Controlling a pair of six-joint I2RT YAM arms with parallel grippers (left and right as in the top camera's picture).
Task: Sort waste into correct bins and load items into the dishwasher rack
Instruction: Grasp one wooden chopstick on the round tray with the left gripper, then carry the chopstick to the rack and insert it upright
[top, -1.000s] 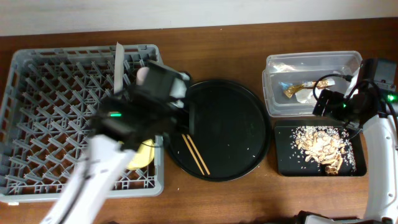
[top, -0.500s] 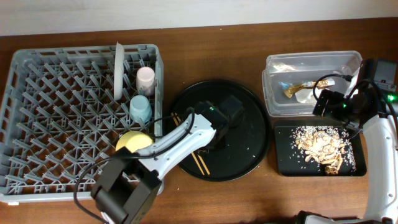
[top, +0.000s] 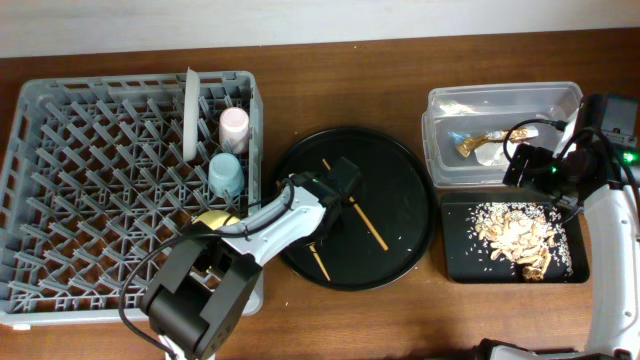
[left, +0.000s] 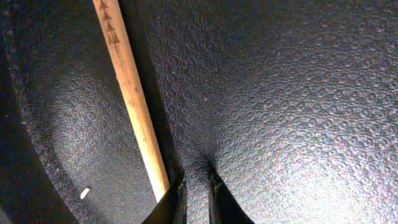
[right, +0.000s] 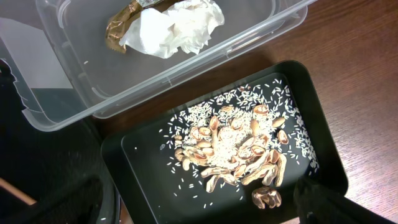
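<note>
The grey dishwasher rack (top: 90, 200) holds the upright pale plate (top: 189, 110), pink cup (top: 234, 124), blue cup (top: 226, 174) and yellow bowl (top: 213, 219). My left gripper (top: 341, 186) is shut and empty, its tips (left: 196, 190) pressing on the round black tray (top: 400, 190). One chopstick (left: 132, 93) lies just beside the left finger and slants across the tray (top: 357, 207). The other chopstick (top: 316, 260) lies nearer the tray's middle. My right gripper (top: 527, 166) is open and empty above the shallow black tray (right: 149, 186) of food scraps (right: 239, 149). The clear tub (top: 500, 100) holds the tissue (right: 174, 28) and foil wrapper (right: 121, 25).
The left arm reaches from the table's front over the rack's right front corner onto the round tray. The tub and the shallow tray sit close together at the right. Bare wooden table (top: 330, 90) runs along the back.
My left arm has swung from above the rack down onto the round tray. The chopsticks, side by side before, are now apart, one pushed toward the tray's middle. The right arm has not moved.
</note>
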